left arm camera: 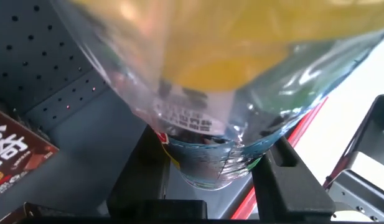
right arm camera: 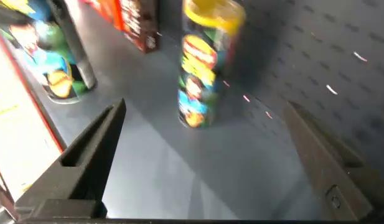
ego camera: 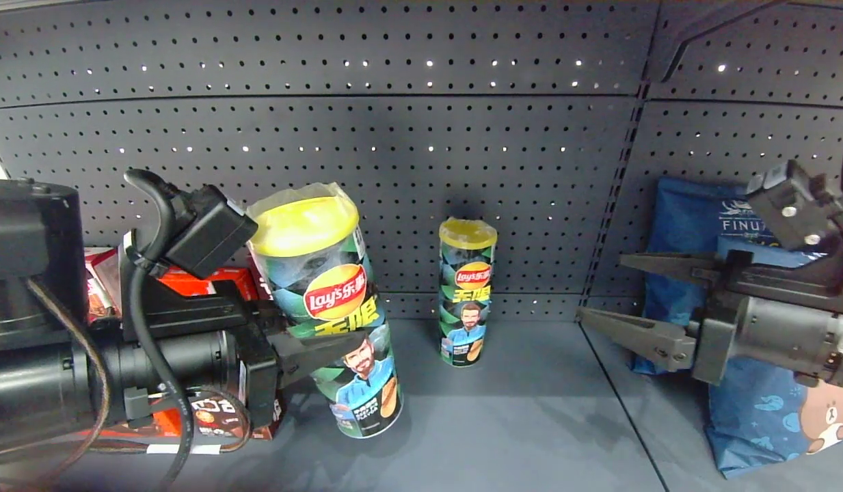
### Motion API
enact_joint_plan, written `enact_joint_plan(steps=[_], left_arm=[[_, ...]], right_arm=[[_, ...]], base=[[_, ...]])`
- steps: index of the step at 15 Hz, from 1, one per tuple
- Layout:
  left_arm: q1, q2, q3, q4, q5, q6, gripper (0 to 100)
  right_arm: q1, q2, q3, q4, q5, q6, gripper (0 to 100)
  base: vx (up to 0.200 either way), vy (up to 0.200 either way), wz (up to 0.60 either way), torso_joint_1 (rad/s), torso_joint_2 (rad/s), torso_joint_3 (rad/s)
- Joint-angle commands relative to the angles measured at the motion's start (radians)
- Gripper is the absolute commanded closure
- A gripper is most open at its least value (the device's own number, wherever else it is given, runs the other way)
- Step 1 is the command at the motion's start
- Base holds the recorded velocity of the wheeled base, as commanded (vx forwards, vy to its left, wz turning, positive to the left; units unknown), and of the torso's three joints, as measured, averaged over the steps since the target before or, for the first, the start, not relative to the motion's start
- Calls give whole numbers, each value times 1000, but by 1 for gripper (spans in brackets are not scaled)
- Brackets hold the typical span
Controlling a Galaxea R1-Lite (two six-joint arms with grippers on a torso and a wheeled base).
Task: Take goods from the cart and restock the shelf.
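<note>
A tall chip can with a yellow lid point(ego camera: 322, 287) leans slightly near the shelf's front left, and my left gripper point(ego camera: 325, 335) is shut on its middle. In the left wrist view the can point(left arm camera: 204, 93) sits between the two dark fingers point(left arm camera: 142, 180). Its base is at the shelf floor; I cannot tell whether it touches. A second, matching can point(ego camera: 467, 290) stands upright at the back by the pegboard. My right gripper point(ego camera: 600, 285) hangs open to the right of that can, holding nothing. In the right wrist view, the upright can point(right arm camera: 207, 62) lies beyond the open gripper point(right arm camera: 205, 107).
Red and brown snack boxes point(ego camera: 209, 417) stand at the left behind my left arm. Blue bags point(ego camera: 756, 403) fill the neighbouring bay on the right, past a divider seam. The grey shelf floor point(ego camera: 530, 424) lies bare between and in front of the cans. The pegboard wall point(ego camera: 421, 157) closes the back.
</note>
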Motion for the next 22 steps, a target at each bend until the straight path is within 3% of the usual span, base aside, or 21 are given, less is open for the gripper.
enact_joint_plan(steps=[1, 3, 7, 22], left_arm=[[0, -5, 4, 1, 1, -2, 100], [0, -9, 4, 3, 1, -16, 100], [0, -11, 6, 6, 3, -24, 100], [3, -14, 26, 6, 6, -30, 100]], right_arm=[[4, 157, -43, -59, 54, -1, 0], [4, 221, -44, -131, 75, -1, 0], [-51, 328, -44, -271, 289, -6, 0], [-104, 632, -210, -366, 387, -4, 0]], base=[[0, 0, 0, 0, 0, 0], [0, 0, 0, 0, 0, 0], [0, 0, 0, 0, 0, 0], [0, 0, 0, 0, 0, 0]])
